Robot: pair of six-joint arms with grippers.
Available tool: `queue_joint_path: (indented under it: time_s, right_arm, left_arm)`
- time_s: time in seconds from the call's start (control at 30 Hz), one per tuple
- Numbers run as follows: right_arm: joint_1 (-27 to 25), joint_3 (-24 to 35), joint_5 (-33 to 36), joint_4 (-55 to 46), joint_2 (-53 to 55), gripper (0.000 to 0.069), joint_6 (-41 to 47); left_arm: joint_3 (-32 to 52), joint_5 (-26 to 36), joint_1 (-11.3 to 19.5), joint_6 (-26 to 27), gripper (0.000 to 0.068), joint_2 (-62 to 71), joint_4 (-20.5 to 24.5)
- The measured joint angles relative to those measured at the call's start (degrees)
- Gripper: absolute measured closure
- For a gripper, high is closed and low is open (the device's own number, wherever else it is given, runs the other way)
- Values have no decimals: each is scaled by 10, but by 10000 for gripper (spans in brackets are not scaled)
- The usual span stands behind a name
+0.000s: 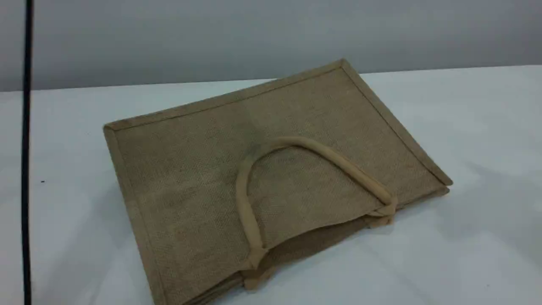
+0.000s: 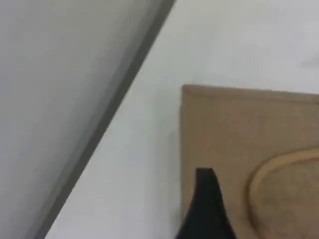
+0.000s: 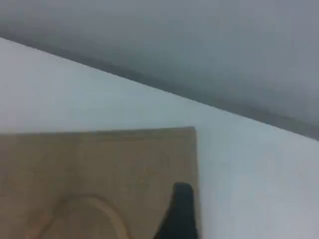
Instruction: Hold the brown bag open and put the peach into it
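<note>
The brown bag [image 1: 190, 169] lies flat on the white table [image 1: 465, 233], its mouth toward the front edge and barely parted. One beige loop handle [image 1: 338, 163] rests folded back on top of it. No peach shows in any view. Neither arm appears in the scene view. In the left wrist view one dark fingertip [image 2: 205, 199] hangs over the bag's edge [image 2: 234, 129], near the handle [image 2: 279, 167], holding nothing. In the right wrist view one dark fingertip [image 3: 180, 214] hangs above the opposite corner of the bag [image 3: 99, 164], also holding nothing.
A thin black vertical pole or cable [image 1: 27, 152] runs down the far left of the scene view. A grey wall stands behind the table's back edge. White tabletop surrounds the bag on all sides.
</note>
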Motion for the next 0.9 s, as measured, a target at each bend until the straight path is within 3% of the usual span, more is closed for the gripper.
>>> queue_joint_path:
  time_s: [0.23, 0.4, 0.67, 0.9]
  right_arm:
    - [1, 0, 86, 0, -121, 106, 14]
    - [1, 0, 138, 0, -218, 106, 25]
    - [1, 0, 228, -2, -357, 106, 49]
    - [1, 1, 297, -16, -446, 106, 65]
  left_arm:
    - [1, 2, 0, -154, 192, -87, 138]
    - [34, 2, 0, -250, 192, -157, 192]
    - [152, 1, 0, -307, 192, -296, 196]
    - [322, 0, 0, -309, 192, -455, 195]
